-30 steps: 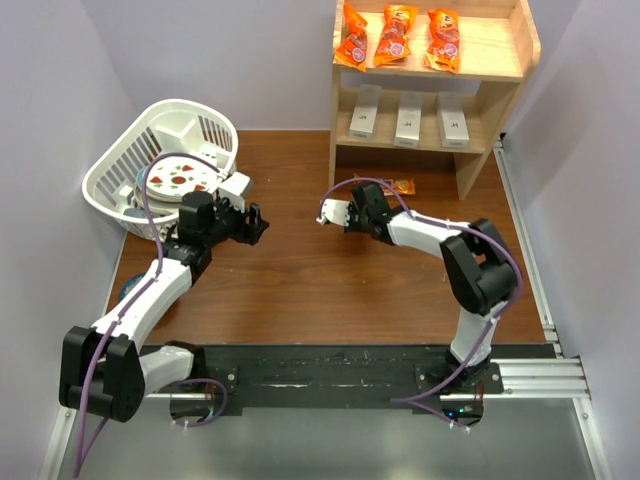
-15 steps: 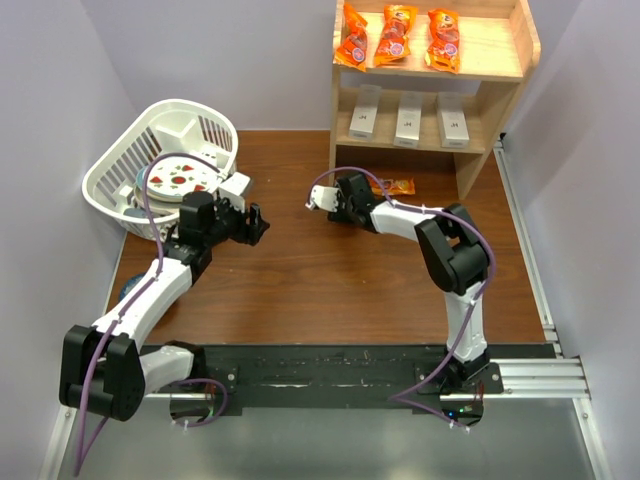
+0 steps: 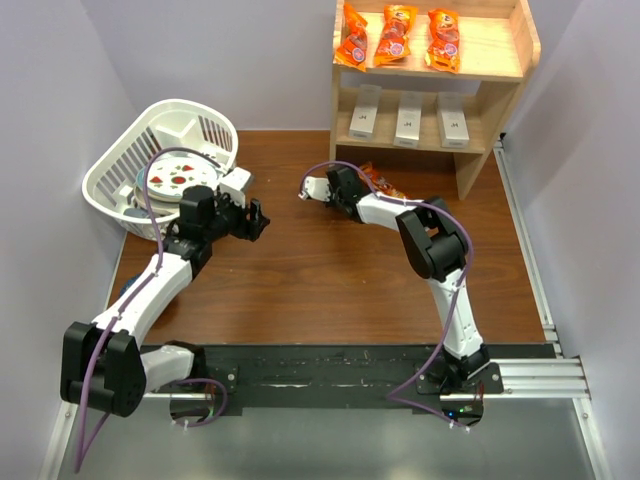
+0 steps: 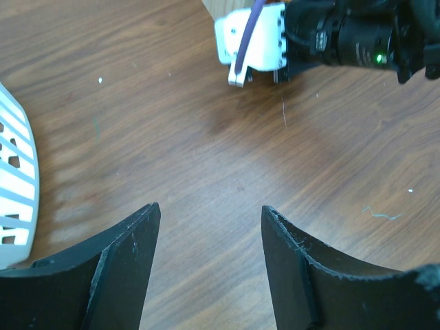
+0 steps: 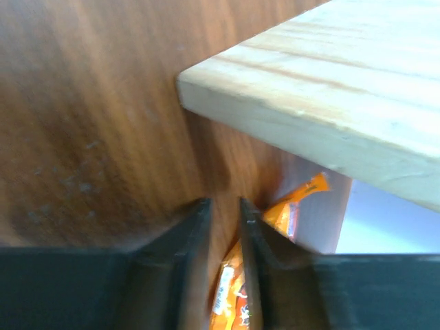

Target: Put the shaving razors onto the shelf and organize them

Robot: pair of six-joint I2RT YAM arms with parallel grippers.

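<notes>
Open tabletop (image 4: 206, 158) fronts left fingers (image 4: 124, 268); shelf (image 5: 330, 103) and orange packet (image 5: 292, 210) crowd right fingers (image 5: 180, 251).

The left hand (image 4: 210, 213) stands spread over the wood table (image 4: 206, 137), basket (image 4: 17, 185) at left, right arm (image 4: 330, 38) beyond.

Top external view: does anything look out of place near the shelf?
Yes. One orange razor packet lies on the table at the foot of the shelf, while three matching packets sit in a row on its top level. The white boxes below look tidy.
</notes>
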